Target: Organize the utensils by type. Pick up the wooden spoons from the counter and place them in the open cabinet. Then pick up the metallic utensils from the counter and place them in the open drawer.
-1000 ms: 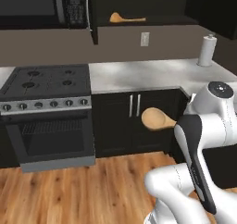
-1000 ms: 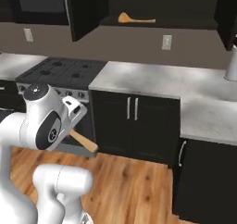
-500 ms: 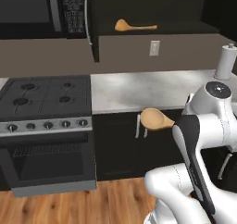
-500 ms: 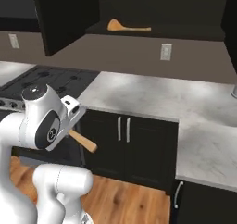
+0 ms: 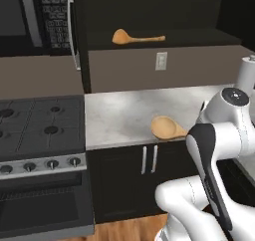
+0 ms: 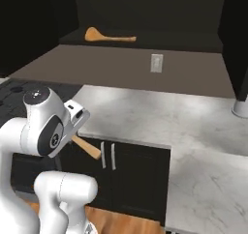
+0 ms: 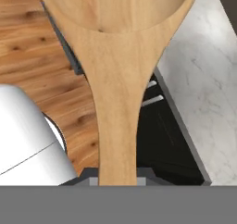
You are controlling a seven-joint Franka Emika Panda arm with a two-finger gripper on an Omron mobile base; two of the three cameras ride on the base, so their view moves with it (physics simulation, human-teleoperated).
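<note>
From the left base view, my jaws were clamped on the second long tan wooden spoon, bowl poking out level over the white marble worktop. From the right, its twin already lay in the open black upper cabinet. Hand view: handle gripped up near the bowl.

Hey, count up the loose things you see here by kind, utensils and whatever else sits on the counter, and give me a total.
Wooden spoons: 2, one in the open cabinet, one held in the gripper
Paper towel rolls: 1, on the counter at the far right
Total: 3
</note>
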